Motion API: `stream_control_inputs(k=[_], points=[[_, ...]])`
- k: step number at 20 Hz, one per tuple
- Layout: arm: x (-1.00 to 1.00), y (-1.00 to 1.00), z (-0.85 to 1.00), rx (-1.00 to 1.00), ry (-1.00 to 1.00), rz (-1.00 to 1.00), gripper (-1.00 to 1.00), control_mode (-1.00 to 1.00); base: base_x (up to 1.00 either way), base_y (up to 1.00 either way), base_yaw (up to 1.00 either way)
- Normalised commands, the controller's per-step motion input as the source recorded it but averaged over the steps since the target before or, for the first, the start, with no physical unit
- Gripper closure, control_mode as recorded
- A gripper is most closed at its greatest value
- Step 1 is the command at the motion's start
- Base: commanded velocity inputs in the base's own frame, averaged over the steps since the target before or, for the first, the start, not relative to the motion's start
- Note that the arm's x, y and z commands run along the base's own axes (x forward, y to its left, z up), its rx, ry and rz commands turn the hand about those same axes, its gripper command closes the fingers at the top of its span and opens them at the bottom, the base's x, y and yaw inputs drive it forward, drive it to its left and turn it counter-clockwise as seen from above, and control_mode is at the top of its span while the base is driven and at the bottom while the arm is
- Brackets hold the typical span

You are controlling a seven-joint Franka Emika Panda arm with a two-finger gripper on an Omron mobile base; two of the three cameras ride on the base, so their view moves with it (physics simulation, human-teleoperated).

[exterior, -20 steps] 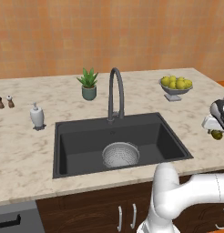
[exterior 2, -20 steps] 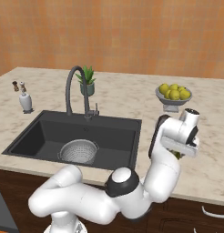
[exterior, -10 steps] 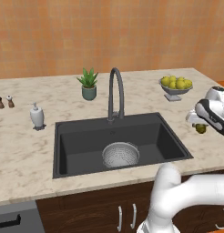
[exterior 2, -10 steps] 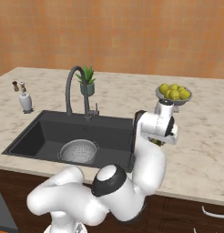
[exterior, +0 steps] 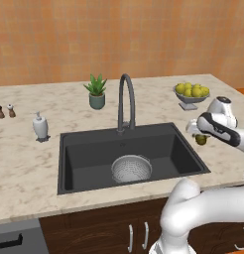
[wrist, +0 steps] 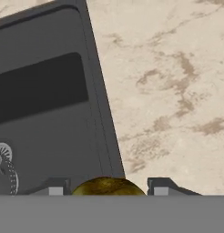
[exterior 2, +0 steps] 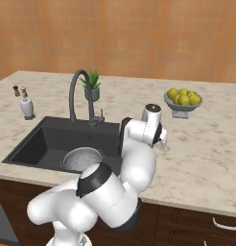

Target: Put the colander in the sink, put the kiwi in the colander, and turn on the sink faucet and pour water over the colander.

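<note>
The gripper [wrist: 108,187] holds the kiwi [wrist: 108,186] between its two fingers, above the counter [wrist: 177,91] beside the sink [exterior: 94,149]. The colander [exterior: 131,168] sits inside.

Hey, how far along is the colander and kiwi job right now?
Done: the colander sits in the sink by the drain. In hand: the claw holds the kiwi between its fingers, above the counter at the sink's right edge. Left: drop the kiwi into the colander, then turn on the sink faucet; no water runs from it yet.
</note>
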Motion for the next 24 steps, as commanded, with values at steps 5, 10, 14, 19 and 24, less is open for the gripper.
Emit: stream_control_inputs(k=[5,10,14,19,24], points=[[0.21,0.65,0.13,0.13,0.06,0.0,1.0,-1.0,0.0,0.0,0.0],[0.17,0.68,0.0,0.12,0.09,0.0,1.0,-1.0,0.0,0.0,0.0],[0.06,0.73,0.0,0.03,0.09,0.0,1.0,-1.0,0.0,0.0,0.0],[0.11,0.73,-0.06,0.0,0.01,0.0,1.0,-1.0,0.0,0.0,0.0],[0.05,0.5,-0.34,0.0,0.0,0.0,1.0,-1.0,0.0,0.0,0.0]])
